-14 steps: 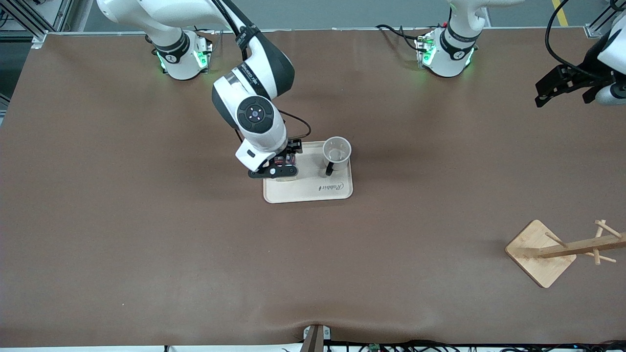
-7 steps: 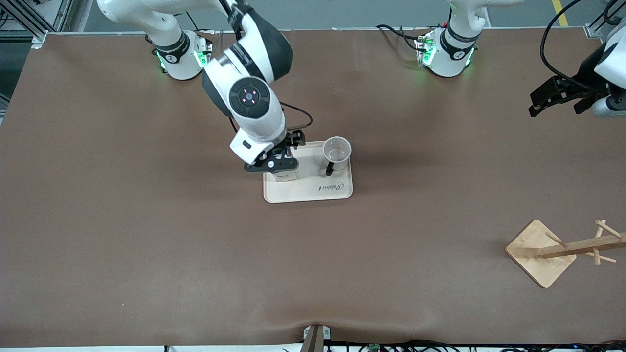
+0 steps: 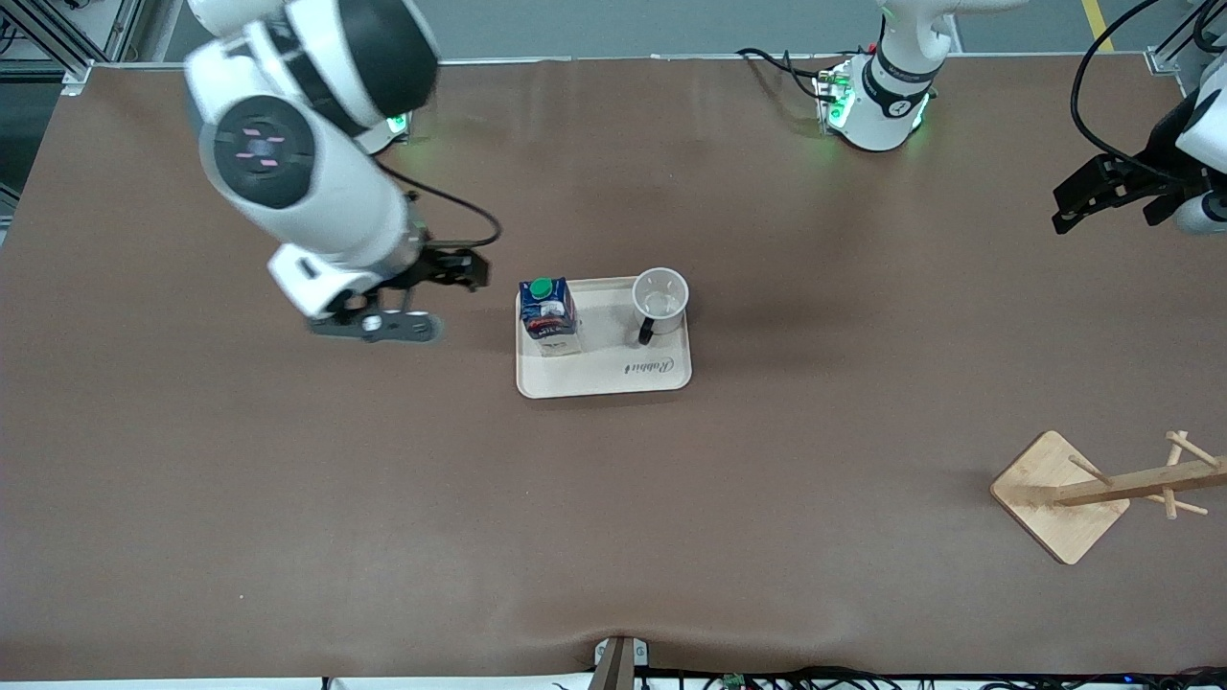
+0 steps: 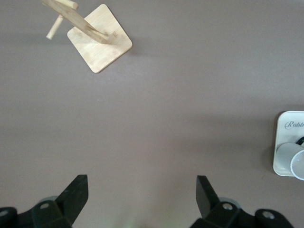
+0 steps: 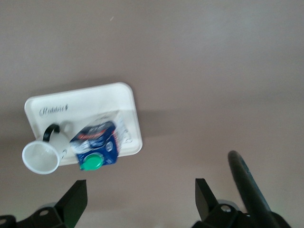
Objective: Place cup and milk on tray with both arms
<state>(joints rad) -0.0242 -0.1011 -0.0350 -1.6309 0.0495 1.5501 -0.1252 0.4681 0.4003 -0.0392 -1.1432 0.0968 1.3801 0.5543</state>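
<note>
The cream tray (image 3: pixel 575 376) lies mid-table. On it the dark-blue milk (image 3: pixel 548 311) carton with a green cap stands upright at the end toward the right arm. The white cup (image 3: pixel 659 297) stands upright at the other end, its black handle toward the front camera. My right gripper (image 3: pixel 424 299) hangs open and empty over bare table beside the tray, toward the right arm's end. In the right wrist view the milk (image 5: pixel 95 145), cup (image 5: pixel 42 156) and tray (image 5: pixel 118 102) are apart from that open gripper (image 5: pixel 141 199). My left gripper (image 3: pixel 1102 192) waits open over the left arm's end of the table.
A wooden rack (image 3: pixel 1141 481) on a square base (image 3: pixel 1059 494) stands upright near the left arm's end, nearer the front camera. The left wrist view shows that base (image 4: pixel 99 45), the tray's edge (image 4: pixel 287 137) and brown table under the open gripper (image 4: pixel 141 194).
My right gripper has let go of the milk, risen and swung off the tray toward the right arm's end. The carton now stands free on the tray. The left arm barely shifted.
</note>
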